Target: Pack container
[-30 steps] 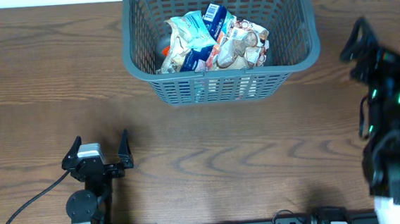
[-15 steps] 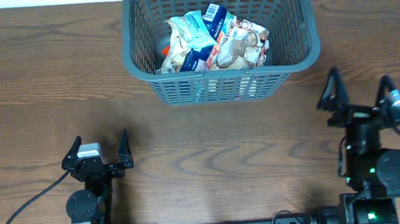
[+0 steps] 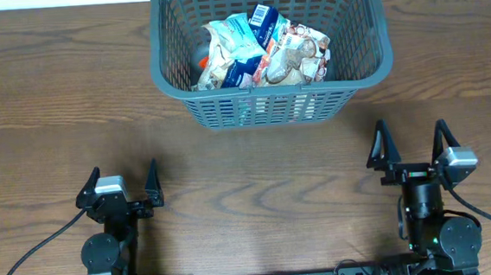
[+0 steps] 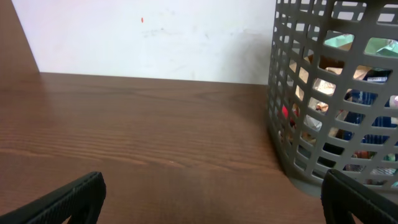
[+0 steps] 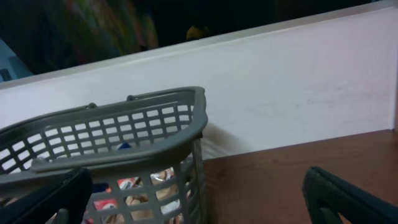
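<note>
My left pincer (image 3: 120,177) stands spread wide and holds nothing. It is held well above the brown wood-grain table (image 3: 258,197), well short of the container (image 3: 265,108) and off toward its left front corner. The container is a large dark grey-blue plastic basket, rectangular, with slotted lattice walls and a thick rim. It stands upright on the table at the far edge.

My right pincer (image 3: 411,143) is just as wide apart and just as empty. It is on the near side of the container too, off its right front corner and a little closer to it than the left one. Neither pincer touches the container.

Inside the container lie crumpled snack packets, heaped together against the middle of the floor: a white and teal crinkled packet (image 3: 231,36), a dark blue packet (image 3: 245,68) under it, and a white and brown printed packet (image 3: 296,52) leaning on their right side. A small orange-red bit (image 3: 203,63) shows at the left of the heap; I cannot tell what it is.

From my left wrist, my two black fingers (image 4: 68,199) show at the bottom corners with bare table between them. The container's curved corner rises at the right, packets showing through its slots. From my right wrist, the container's rim and lattice fill the lower left, with a white wall (image 5: 298,93) behind it.

A black cable (image 3: 28,257) trails across the table from my left arm, away from the container.
</note>
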